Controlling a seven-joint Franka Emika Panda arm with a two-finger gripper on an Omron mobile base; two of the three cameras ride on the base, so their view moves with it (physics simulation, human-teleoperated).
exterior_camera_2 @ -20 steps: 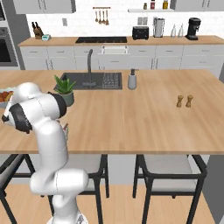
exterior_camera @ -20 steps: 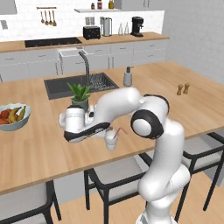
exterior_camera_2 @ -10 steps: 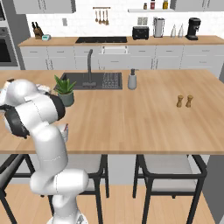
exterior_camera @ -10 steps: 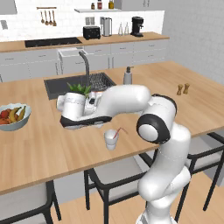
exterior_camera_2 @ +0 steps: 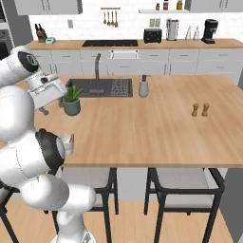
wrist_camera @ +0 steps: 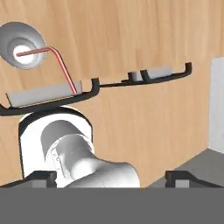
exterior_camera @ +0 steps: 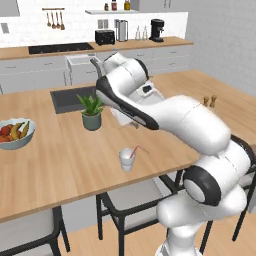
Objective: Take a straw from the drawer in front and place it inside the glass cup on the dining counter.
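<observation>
A: Nearest the counter's front edge, what do you see?

B: The small translucent whitish glass cup [exterior_camera: 127, 159], slightly tapered, stands upright on the long light-wood dining counter [exterior_camera: 60, 155]. The very thin red straw [exterior_camera: 137, 150] with its bent end is inside it, leaning over the rim toward the right. From above, the straw [wrist_camera: 54, 57] runs from the cup's floor out past the wall.

A: And the two-finger gripper?

B: The gripper [wrist_camera: 109, 176] has its dark tips spread wide with nothing between them, looking down from high over the counter, well apart from the cup [wrist_camera: 22, 51].

A: So the step in hand?

B: I judge the placing done and the arm backing off. Doing it well means lifting clear without sweeping the forearm across the light cup, which looks easy to tip.

A: Farther back?

B: A leafy green plant in a smooth grey pot [exterior_camera: 91, 113] sits left of centre, and a pale bowl of fruit [exterior_camera: 14, 133] at the far left. Beyond them lies the dark inset sink [exterior_camera_2: 98, 88] with a curved metal tap [exterior_camera_2: 97, 69], beside a grey soap bottle [exterior_camera_2: 143, 86]. Two small wooden shakers [exterior_camera_2: 200, 109] stand on the right. The wood grain reads matte; the cup looks glossy.
</observation>
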